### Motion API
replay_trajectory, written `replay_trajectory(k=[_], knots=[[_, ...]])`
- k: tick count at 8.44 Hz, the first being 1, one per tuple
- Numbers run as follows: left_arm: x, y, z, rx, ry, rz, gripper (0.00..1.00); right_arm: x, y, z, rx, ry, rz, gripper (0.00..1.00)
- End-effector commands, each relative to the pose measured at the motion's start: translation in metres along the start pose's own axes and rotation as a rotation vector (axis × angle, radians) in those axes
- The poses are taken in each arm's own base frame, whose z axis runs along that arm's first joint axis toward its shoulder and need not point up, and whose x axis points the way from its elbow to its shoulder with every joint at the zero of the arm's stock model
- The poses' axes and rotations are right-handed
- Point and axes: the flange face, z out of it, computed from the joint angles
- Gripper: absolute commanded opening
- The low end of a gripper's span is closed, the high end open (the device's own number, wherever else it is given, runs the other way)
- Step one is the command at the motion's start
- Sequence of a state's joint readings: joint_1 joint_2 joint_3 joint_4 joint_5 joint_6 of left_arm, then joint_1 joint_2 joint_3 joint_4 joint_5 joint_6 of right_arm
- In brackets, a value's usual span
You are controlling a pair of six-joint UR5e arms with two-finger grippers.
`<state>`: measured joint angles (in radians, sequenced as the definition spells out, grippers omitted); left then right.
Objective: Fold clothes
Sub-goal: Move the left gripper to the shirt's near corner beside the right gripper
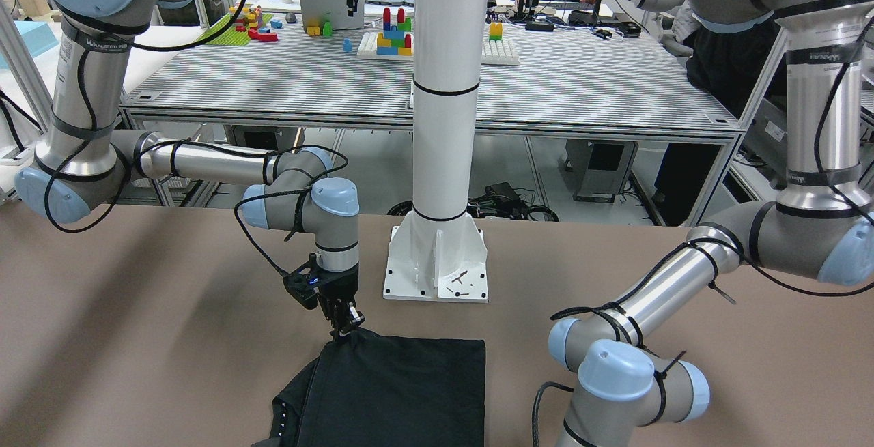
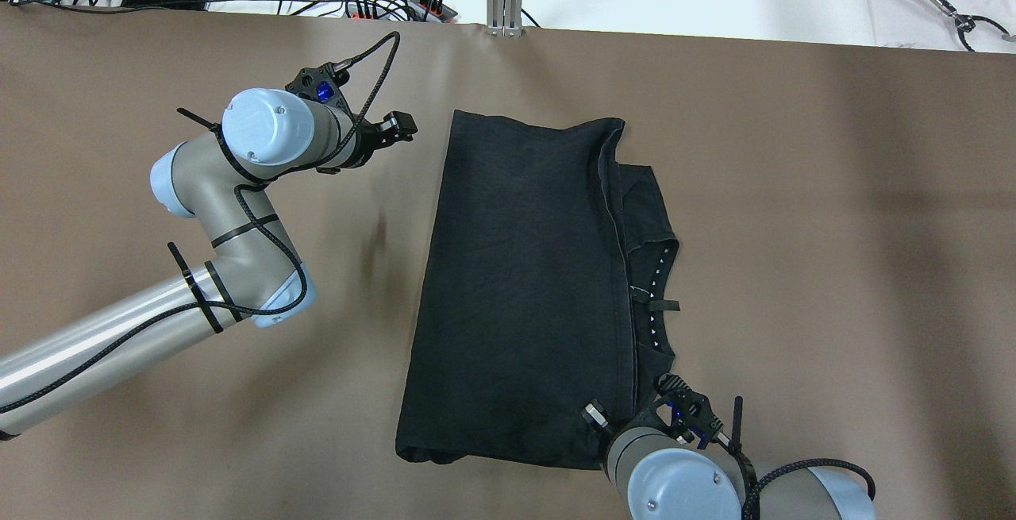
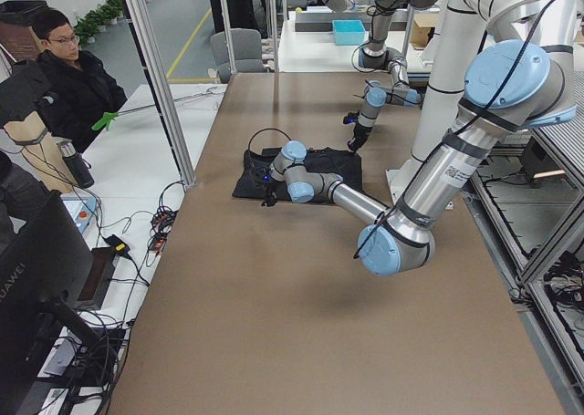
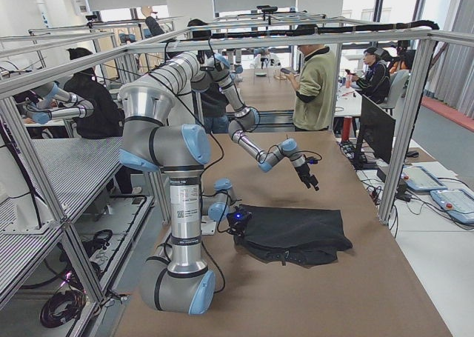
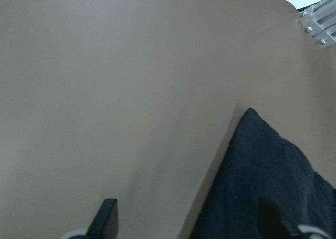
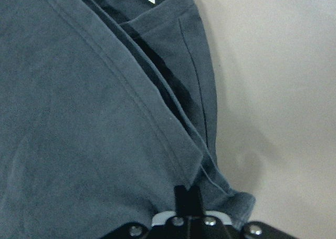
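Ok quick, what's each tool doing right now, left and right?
Left tool: open, empty, beside the black shirt.
Right tool: closed, pinching the black shirt's edge.

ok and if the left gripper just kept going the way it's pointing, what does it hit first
Most likely the bare table, right beside the corner of the black garment. The open left gripper angles down at the tabletop, but depth is unclear, so one finger might clip the cloth edge.
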<state>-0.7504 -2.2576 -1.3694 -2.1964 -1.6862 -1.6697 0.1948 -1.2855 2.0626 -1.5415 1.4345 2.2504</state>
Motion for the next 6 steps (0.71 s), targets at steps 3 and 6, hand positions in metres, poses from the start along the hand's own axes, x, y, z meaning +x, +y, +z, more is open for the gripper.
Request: replay_trajectory(k=[3, 6], knots=[[-0.076, 0.170, -0.095, -0.047, 0.030, -0.218, 0.94, 0.005, 0.001, 0.000, -0.007, 0.010, -0.006, 0.00], [-0.108, 0.221, -0.107, -0.044, 0.025, -0.242, 0.94, 0.008, -0.003, -0.012, -0.016, 0.002, -0.006, 0.00]])
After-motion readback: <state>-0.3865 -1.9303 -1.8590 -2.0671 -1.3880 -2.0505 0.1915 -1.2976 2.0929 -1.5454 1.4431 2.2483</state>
